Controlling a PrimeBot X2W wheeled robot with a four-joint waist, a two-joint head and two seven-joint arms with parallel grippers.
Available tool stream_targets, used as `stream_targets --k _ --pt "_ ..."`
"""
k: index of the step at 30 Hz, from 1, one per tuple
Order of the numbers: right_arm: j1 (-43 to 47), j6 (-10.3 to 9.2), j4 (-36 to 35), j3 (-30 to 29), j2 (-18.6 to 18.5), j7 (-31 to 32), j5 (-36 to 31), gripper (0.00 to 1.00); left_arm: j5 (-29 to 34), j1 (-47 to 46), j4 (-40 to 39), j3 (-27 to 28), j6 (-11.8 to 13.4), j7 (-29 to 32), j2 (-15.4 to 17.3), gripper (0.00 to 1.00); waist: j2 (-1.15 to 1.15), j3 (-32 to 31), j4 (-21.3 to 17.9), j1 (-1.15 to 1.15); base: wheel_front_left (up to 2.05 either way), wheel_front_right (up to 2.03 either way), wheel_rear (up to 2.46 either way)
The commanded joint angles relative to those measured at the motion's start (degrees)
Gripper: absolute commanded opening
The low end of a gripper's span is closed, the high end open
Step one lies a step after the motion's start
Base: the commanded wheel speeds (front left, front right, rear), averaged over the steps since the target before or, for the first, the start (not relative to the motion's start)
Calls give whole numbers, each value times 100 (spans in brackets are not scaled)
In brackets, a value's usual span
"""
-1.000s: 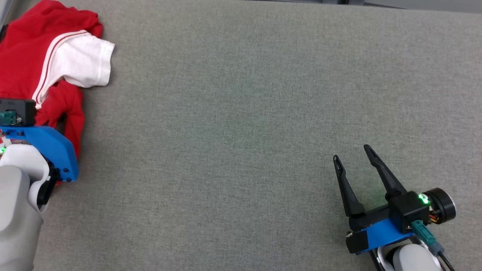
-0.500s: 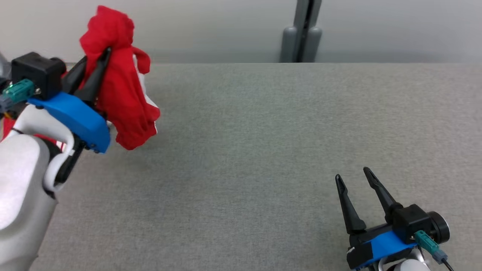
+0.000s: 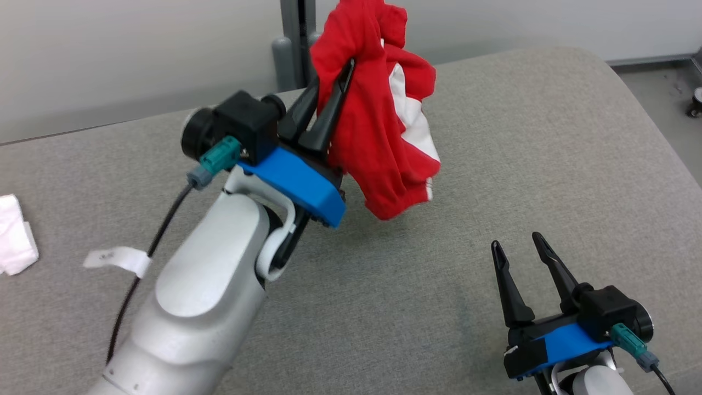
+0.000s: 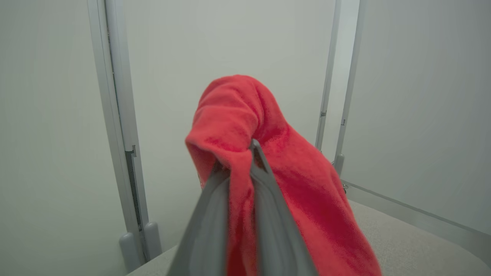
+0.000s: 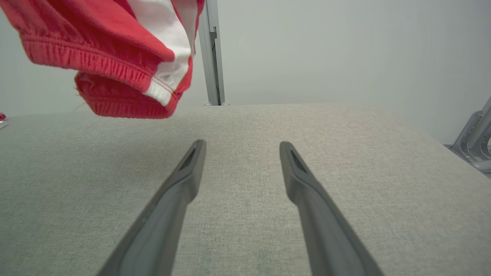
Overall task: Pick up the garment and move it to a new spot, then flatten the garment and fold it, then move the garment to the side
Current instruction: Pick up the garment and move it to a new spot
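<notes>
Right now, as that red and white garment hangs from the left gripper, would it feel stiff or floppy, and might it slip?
Probably floppy: the red and white garment droops in folds from the left gripper. Likely light: one small pinch carries it clear of the grey table. The knit looks soft, not slick, so slipping seems unlikely.

head looks down, wrists level, sharing garment point(image 3: 378, 137)

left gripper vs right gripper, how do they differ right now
The left gripper is shut on the red and white garment; the right gripper stands open and empty. The left gripper is held high, with the garment hanging clear of the grey table; the right gripper sits low over the table. Both have long dark fingers on a blue mount.
</notes>
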Motion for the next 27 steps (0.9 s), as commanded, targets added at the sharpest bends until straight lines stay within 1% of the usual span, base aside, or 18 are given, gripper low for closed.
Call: stream_targets --k 1,3,4,5,6,10,12,13,14,15,16,22,27 --pt "-107 1 -16 20 -10 -20 43 100 -19 240 543 10 60 -447 -198 0 0 95 -138 0 0 0 0" --pt "-138 1 -17 22 -10 -20 67 100 77 377 1050 -69 88 -683 -316 0 0 192 -228 0 0 0 0" --pt "-138 1 -17 22 -10 -20 67 100 77 377 1050 -69 88 -683 -316 0 0 192 -228 0 0 0 0" --pt "-184 1 -40 -5 -10 -20 101 100 126 542 1504 -106 92 -803 -401 0 0 288 -281 0 0 0 0" --pt "-184 1 -40 -5 -10 -20 101 100 126 542 1504 -106 92 -803 -401 0 0 288 -281 0 0 0 0" --pt "-179 1 -62 -113 -11 -20 59 100 216 854 2210 -44 88 -874 -424 0 0 402 -257 0 0 0 0" --pt "-170 1 -78 -194 -10 -20 44 100 325 937 2275 64 112 -881 -374 0 0 439 -182 0 0 0 0" --pt "-163 1 -73 -222 -10 -20 32 100 381 1011 2286 109 135 -881 -349 17 0 445 -136 0 0 0 0" --pt "-160 1 -72 -247 -11 -20 14 100 428 1078 2272 180 143 -878 -334 40 0 446 -83 0 0 0 0" --pt "-163 1 -65 -255 -11 -20 -6 100 467 1126 2235 268 159 -879 -325 72 0 444 -29 0 0 0 0" --pt "-165 1 -66 -266 -10 -20 -11 100 510 1163 2189 346 184 -879 -315 100 0 440 28 0 0 0 0" --pt "-157 1 -27 -233 -12 -20 -51 100 715 1496 1910 831 222 -880 -318 100 0 336 346 0 0 0 0" --pt "-122 1 3 -209 -12 -20 -93 100 897 1822 1649 1194 162 -881 -267 100 0 201 519 0 0 0 0"
